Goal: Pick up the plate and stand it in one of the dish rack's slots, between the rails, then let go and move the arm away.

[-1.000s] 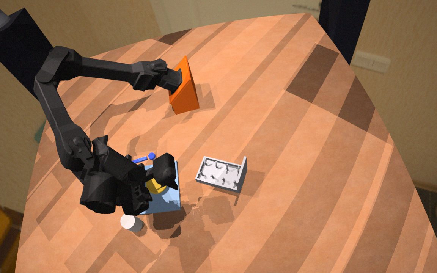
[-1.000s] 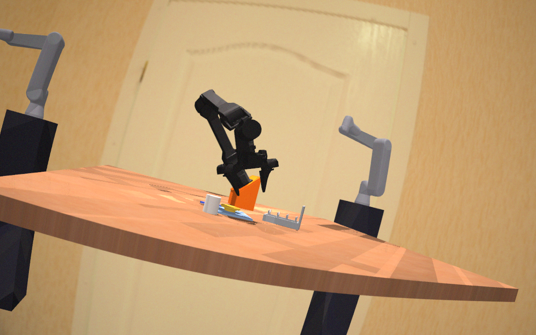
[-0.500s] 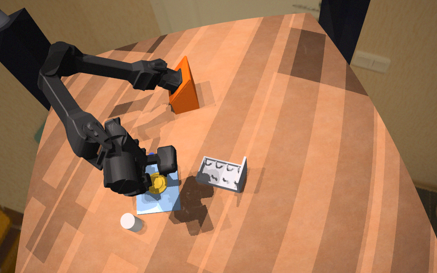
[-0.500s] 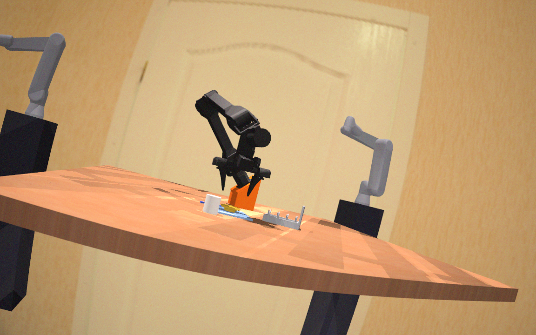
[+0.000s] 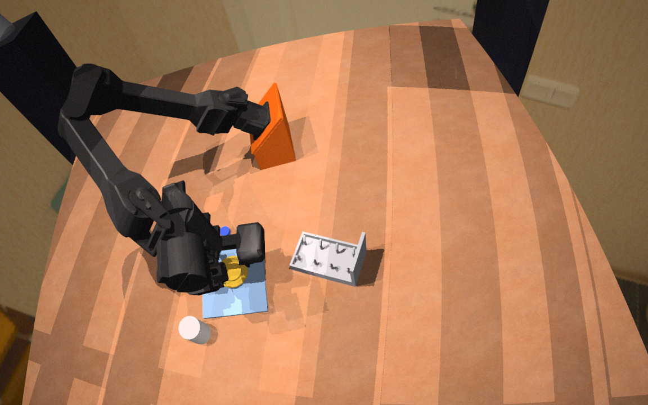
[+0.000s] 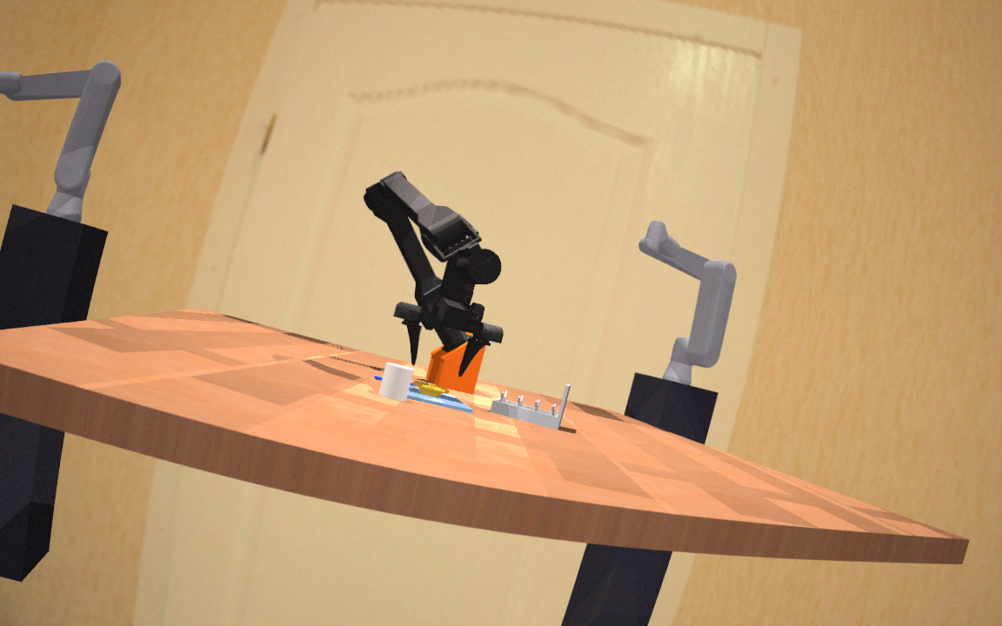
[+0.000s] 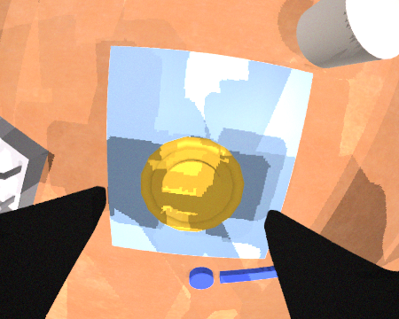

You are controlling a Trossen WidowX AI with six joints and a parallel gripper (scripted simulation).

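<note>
A round yellow plate (image 5: 236, 275) (image 6: 432, 389) (image 7: 191, 183) lies flat on a light blue mat (image 5: 246, 304) (image 6: 451, 404) (image 7: 135, 97). My gripper (image 6: 437, 369) (image 7: 187, 208) is open and empty, pointing down above the plate, with one fingertip to each side of it in the wrist view. In the top view its body hides part of the plate. The white-grey dish rack (image 5: 327, 259) (image 6: 526, 411) (image 7: 36, 177) has short pegs in rows and a tall wall at one end. It stands to the right of the mat in the top view, and no plate is in it.
A white cylinder (image 5: 194, 329) (image 6: 396, 381) (image 7: 341, 33) stands near the mat's corner. A blue spoon-like item, with a round end (image 5: 224, 231) (image 7: 201, 278), lies by the opposite edge. An orange wedge-shaped block (image 5: 277, 140) (image 6: 456, 367) stands at the arm's base. Grey arms on dark pillars stand beyond the table.
</note>
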